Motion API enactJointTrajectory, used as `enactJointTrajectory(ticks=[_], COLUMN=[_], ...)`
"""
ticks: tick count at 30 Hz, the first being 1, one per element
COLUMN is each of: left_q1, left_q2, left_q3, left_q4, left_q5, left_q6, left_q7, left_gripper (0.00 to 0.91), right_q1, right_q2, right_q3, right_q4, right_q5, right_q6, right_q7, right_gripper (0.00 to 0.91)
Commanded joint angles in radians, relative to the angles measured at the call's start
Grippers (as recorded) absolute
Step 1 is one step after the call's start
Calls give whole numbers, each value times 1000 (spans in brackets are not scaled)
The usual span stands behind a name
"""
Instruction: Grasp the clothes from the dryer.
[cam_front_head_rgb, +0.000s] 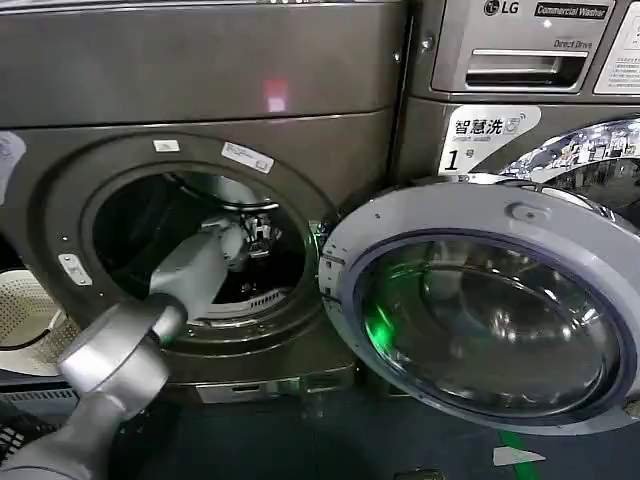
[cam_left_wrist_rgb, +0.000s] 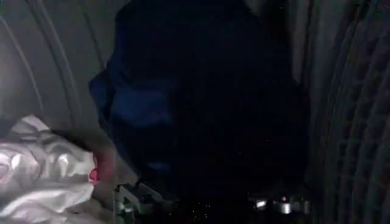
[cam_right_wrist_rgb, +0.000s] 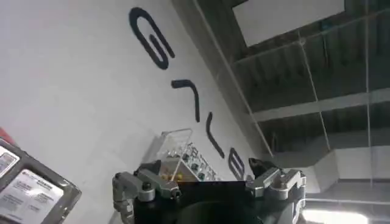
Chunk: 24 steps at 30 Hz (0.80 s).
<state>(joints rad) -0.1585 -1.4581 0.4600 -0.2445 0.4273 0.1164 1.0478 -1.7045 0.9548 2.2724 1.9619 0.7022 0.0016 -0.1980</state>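
Dryer (cam_front_head_rgb: 60, 190), door (cam_front_head_rgb: 490, 300) swung open: left gripper (cam_front_head_rgb: 258, 232) inside drum, grip indiscernible; white crumpled clothes (cam_left_wrist_rgb: 42, 176) nearby. Right gripper (cam_right_wrist_rgb: 207, 182) spread, empty.

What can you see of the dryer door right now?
The dryer door is swung fully open to the right of the porthole, hinged at its left edge. It is round, with a wide silver-grey rim around a domed dark glass window showing green glints and reflections. Nothing touches it; the left arm reaches into the drum beside it.
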Motion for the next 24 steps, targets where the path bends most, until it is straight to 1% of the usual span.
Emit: enactJointTrajectory(ticks=[1,3,4,5,6,7,8,9,10,24], left_q1=[19,27,30,30,30,30,28,27,26,1], left_q2=[-14,-16,-17,-17,-17,-18,-18,-18,-18,-14], left_q3=[13,11,9,6,5,6,6,6,5,-20], left_q4=[19,19,19,19,19,19,19,18,17,4], left_q5=[4,2,1,1,1,3,3,4,5,-22], left_q6=[-8,-10,-10,-11,-13,-15,-17,-17,-19,-19], left_q7=[-53,-53,-53,-53,-52,-51,-48,-43,-41,-21], left_gripper=[907,853,728,546,330,148,137,57,0,0], right_q1=[0,0,0,1,1,1,2,2,2,3], right_q2=[3,2,2,2,2,2,2,3,4,7], right_q3=[-1,-1,-1,-2,-2,-3,-3,-3,-4,-11], right_q4=[0,0,0,0,0,0,0,0,0,6], right_q5=[-2,-3,-3,-3,-4,-4,-4,-5,-5,-6], right_q6=[2,2,2,2,2,3,3,3,3,5], right_q7=[-2,-2,-2,-2,-2,-2,-2,-2,-2,-3], right_gripper=[907,907,907,907,907,907,907,907,907,907])
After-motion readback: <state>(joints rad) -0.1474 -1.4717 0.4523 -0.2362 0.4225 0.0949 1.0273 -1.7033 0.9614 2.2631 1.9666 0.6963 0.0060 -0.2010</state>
